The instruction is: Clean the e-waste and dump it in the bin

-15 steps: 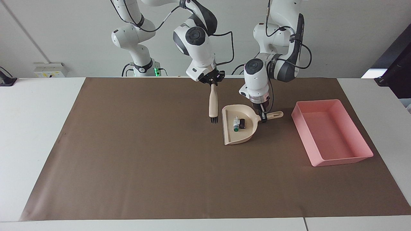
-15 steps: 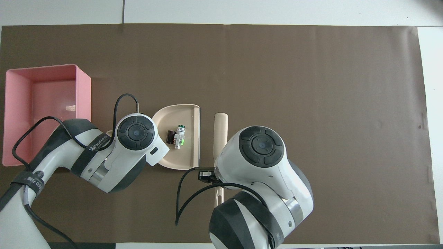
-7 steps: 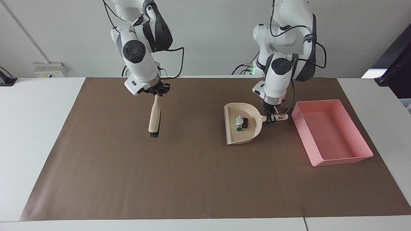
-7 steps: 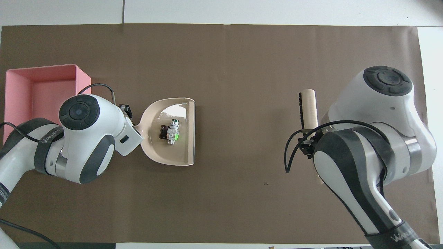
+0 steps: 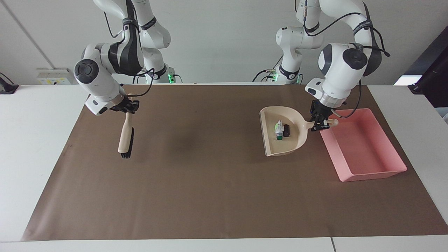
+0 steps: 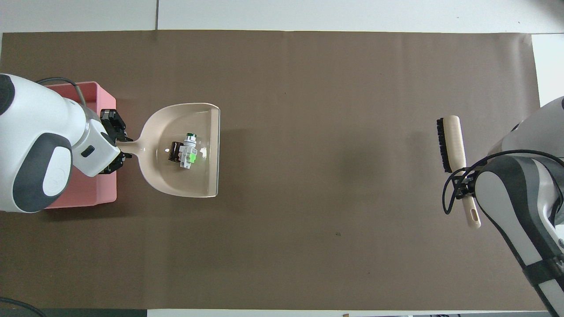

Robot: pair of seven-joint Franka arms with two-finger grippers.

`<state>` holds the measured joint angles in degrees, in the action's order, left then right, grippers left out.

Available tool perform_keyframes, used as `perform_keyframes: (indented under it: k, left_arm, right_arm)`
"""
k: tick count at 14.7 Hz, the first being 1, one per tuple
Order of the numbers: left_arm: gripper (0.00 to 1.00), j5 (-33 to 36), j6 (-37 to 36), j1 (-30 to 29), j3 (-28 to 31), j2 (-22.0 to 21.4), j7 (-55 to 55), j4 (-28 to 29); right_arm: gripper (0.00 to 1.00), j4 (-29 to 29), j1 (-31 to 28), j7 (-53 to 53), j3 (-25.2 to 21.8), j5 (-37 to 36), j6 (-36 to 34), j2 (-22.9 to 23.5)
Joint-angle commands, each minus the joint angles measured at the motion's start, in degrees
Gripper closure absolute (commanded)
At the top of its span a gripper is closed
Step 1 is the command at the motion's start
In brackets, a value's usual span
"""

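Note:
My left gripper (image 5: 320, 120) (image 6: 115, 143) is shut on the handle of the beige dustpan (image 5: 281, 148) (image 6: 185, 185) and holds it raised above the mat, beside the pink bin (image 5: 364, 148) (image 6: 101, 94). In the pan lie the e-waste bits: a white piece with a green mark (image 5: 279, 130) (image 6: 189, 152) and a small black block (image 5: 287, 130) (image 6: 176, 151). My right gripper (image 5: 127, 106) is shut on the handle of a beige brush (image 5: 125, 134) (image 6: 454, 143), held bristles down over the mat at the right arm's end.
A brown mat (image 5: 210, 182) (image 6: 308, 88) covers most of the white table (image 5: 35, 140). The bin sits at the left arm's end of the mat, partly hidden by the left arm in the overhead view.
The left gripper has lifted the dustpan and carried it toward the bin. The right gripper has swung the brush away toward the right arm's end of the mat.

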<state>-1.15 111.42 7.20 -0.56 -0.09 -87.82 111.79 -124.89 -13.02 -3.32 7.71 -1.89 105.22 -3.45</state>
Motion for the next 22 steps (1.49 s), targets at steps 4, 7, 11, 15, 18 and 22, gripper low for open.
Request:
perform_keyframes:
  k: [4, 7, 11, 15, 18, 22]
  left_arm:
    - [1.00, -7.18, -6.39, -14.11, -0.14, 0.62, -17.70, -5.96]
    - [1.00, -8.34, -7.80, -21.32, -0.14, 1.84, -25.80, -8.16]
    - [1.00, -8.34, -7.27, -27.40, 0.04, 2.29, -27.75, -8.86]
    - [0.98, -7.72, -4.37, -30.30, 0.74, 4.74, -28.63, -11.75]
    - [0.98, -5.45, -4.19, -31.28, 1.70, 8.34, -32.05, -16.32]
    - [0.98, 2.09, 0.98, -30.40, 1.79, 9.40, -31.28, -17.04]
  right_arm:
    - [1.00, -6.41, -2.72, -2.65, 1.17, 0.13, 9.38, -1.21]
    - [1.00, -8.61, -2.72, -5.36, 1.08, 0.13, 11.15, -1.12]
    - [1.00, -9.14, -3.33, -7.31, 1.08, 0.13, 11.24, -1.30]
    - [0.99, -10.55, -4.74, -6.87, 1.08, 1.35, 12.73, -1.65]
    - [0.97, -10.98, -4.91, -6.87, 1.08, 1.80, 12.82, -1.82]
    - [0.92, -11.51, -4.91, -6.87, 1.08, 1.80, 13.34, -1.91]
